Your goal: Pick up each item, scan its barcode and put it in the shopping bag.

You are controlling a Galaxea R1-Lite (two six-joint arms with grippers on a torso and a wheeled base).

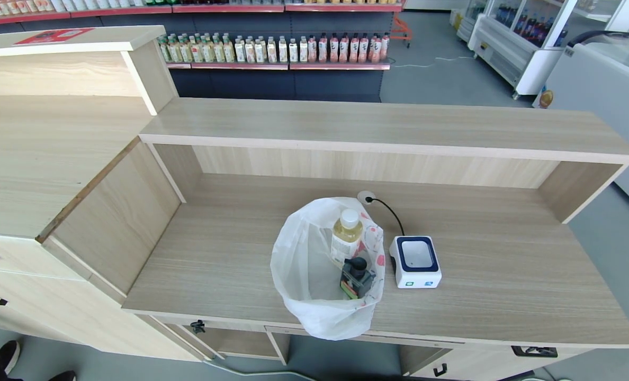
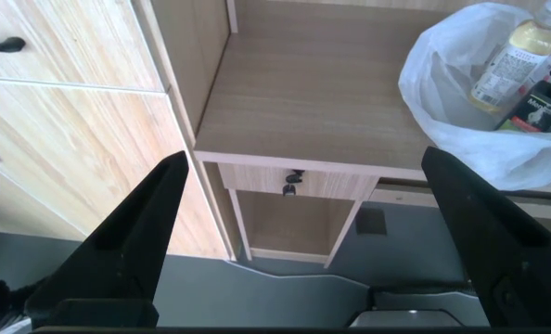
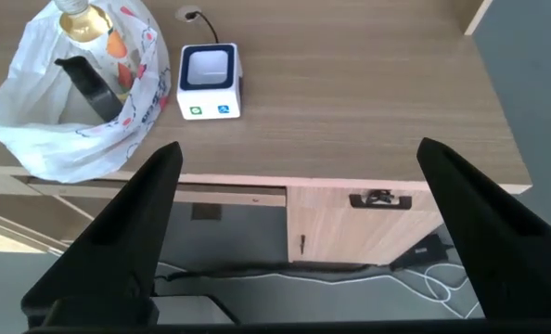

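Observation:
A white plastic shopping bag (image 1: 293, 259) stands open on the wooden counter (image 1: 505, 264), near its front edge. Inside it a yellow drink bottle (image 1: 346, 233) with a white cap stands upright, and a dark pack with a black top (image 1: 357, 275) sits beside it. The white and blue barcode scanner (image 1: 415, 261) rests just right of the bag. My left gripper (image 2: 303, 250) hangs open above and before the counter front, left of the bag (image 2: 442, 93). My right gripper (image 3: 294, 246) is open too, above counter height before the counter, with the scanner (image 3: 209, 82) and bag (image 3: 44, 130) beyond it. Both grippers hold nothing.
A raised ledge (image 1: 388, 127) runs along the counter's back, and a taller cabinet (image 1: 44, 159) closes its left side. The scanner's black cable (image 1: 388, 209) leads to a hole behind the bag. Drawers and a lock (image 2: 294, 181) sit under the counter front. Store shelves (image 1: 272, 50) stand beyond.

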